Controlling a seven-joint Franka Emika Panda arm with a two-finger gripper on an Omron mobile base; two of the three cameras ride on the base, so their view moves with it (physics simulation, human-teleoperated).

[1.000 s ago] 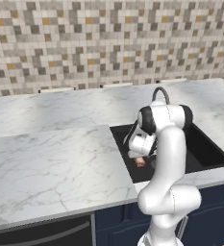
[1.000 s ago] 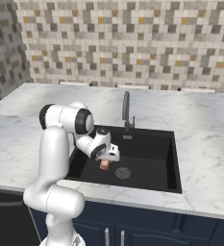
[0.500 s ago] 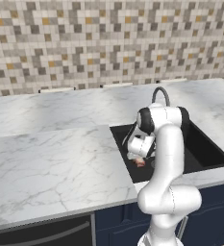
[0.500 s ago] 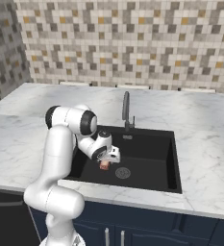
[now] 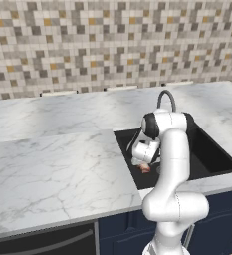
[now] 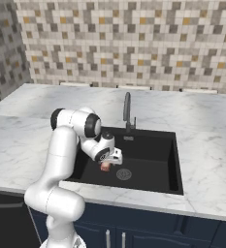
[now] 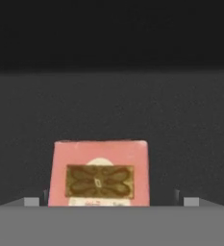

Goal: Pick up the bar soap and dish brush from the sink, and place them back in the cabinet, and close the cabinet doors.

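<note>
Low in the sink (image 6: 148, 140), near the centre of the right base frame, we see our gripper (image 6: 106, 163) reaching down over the soap (image 6: 104, 167); the soap shows as a small reddish patch just below the hand, on the black floor of the basin, left of the round silver drain (image 6: 123, 174); the faucet (image 6: 127, 112) rises at the back rim, above the hand in the frame.

From the left base frame we see the arm bending down from the lower right; the gripper (image 5: 145, 164) hangs inside the sink (image 5: 207, 154) near its left wall, and the soap (image 5: 145, 168) peeks out just beneath it as a pale red spot; the faucet (image 5: 166, 98) curves up behind the arm; white marble counter (image 5: 53, 159) spreads across the left half of the frame, with a mosaic tile wall (image 5: 112, 45) along the top.

Through the hand frame we see the soap (image 7: 100, 174) lying flat in the lower middle, a pink block with a brown patterned patch at its centre; the dark sink floor (image 7: 180, 120) surrounds it; our fingertips (image 7: 31, 202) sit at the lower left and lower right, spread wide, one on each side of the soap and clear of its edges; the jaws are fully apart and grip nothing.
</note>
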